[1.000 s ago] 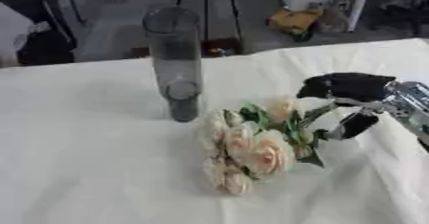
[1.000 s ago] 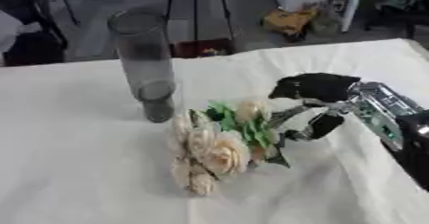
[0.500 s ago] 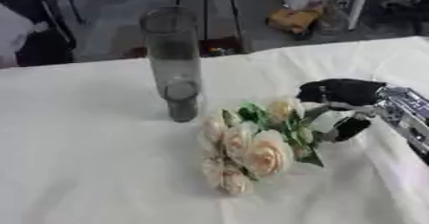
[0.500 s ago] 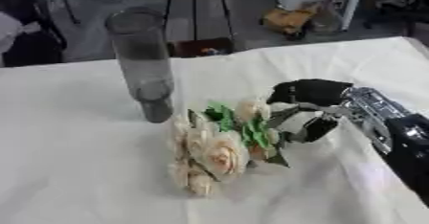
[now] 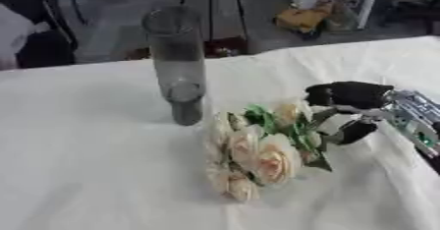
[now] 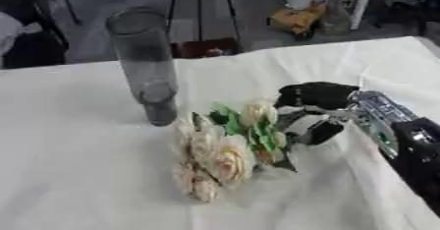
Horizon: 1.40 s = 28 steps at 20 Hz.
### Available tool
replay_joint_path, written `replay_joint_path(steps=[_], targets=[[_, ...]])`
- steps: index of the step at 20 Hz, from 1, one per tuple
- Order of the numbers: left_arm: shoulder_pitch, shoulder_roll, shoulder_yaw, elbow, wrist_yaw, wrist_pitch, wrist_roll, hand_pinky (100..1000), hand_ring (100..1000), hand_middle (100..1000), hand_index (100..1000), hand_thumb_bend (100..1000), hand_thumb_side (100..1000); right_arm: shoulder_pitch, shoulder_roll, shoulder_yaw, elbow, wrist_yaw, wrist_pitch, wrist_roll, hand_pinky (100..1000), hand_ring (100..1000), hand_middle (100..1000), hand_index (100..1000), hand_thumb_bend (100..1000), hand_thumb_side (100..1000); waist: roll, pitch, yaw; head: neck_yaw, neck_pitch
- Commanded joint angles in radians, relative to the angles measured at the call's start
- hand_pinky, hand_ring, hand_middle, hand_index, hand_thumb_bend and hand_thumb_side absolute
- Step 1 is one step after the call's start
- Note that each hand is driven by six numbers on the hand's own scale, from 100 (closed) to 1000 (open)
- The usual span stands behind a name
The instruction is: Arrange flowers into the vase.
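- The right hand (image 6: pixel 311 107) comes in from the right side over the white-covered tabletop (image 5: pixel 77 175), its black fingers (image 5: pixel 348 93) curled over the green end of a bunch of flowers (image 5: pixel 258 153).
- The thumb (image 6: pixel 322 131) sits lower, on the near side of the hand, and closes toward the fingers with leaves and stems between them; the hand looks clamped on the bunch, though the exact contact is blurred.
- The flowers lie flat on the cloth, just to the left of the hand. Their cream and pale pink heads spread away from it, toward the near left, while the green leaves (image 6: pixel 258 131) sit right against the fingers.
- The right eye view shows more of the silver and black forearm (image 6: pixel 404 138) behind the hand, running off to the lower right; the left eye view cuts this arm off at the picture's edge.
- Farther off, to the left of the hand and beyond the flower heads, stands a tall clear vase (image 5: pixel 176 64), upright, apart from the bunch, and with nothing green or pink inside it.
- The right eye view sets the vase closer to the flower heads than the left eye view does.
- Past the far edge of the tabletop is a dark floor with blurred clutter.
- The left hand shows in neither view.
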Motion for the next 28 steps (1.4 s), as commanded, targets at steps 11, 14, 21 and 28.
replay_joint_path(steps=[11,14,21,28], targets=[[-0.012,0.001,-0.002,-0.014,0.003,0.005,-0.004,477,628,751,824,100,1000,-0.026,-0.015,-0.003,0.014,-0.036,-0.026,0.014,767,1000,661,776,170,504,-0.005,-0.010,0.007,-0.006,-0.017],[-0.012,0.000,-0.003,-0.014,0.003,0.005,-0.006,477,627,751,824,100,1000,-0.032,-0.008,-0.004,0.028,-0.053,-0.034,0.033,755,1000,630,761,163,496,-0.004,-0.008,0.009,-0.007,-0.018],[-0.013,0.000,-0.003,-0.014,0.004,0.006,-0.007,476,627,752,824,100,1000,-0.040,0.003,-0.012,0.063,-0.103,-0.039,0.070,620,1000,531,692,109,471,-0.003,-0.006,0.016,-0.008,-0.020],[-0.015,0.000,-0.004,-0.014,0.005,0.007,-0.008,473,626,752,823,100,1000,-0.038,0.000,-0.017,0.062,-0.120,-0.034,0.056,324,1000,402,602,121,498,-0.004,-0.003,0.016,-0.007,-0.021]])
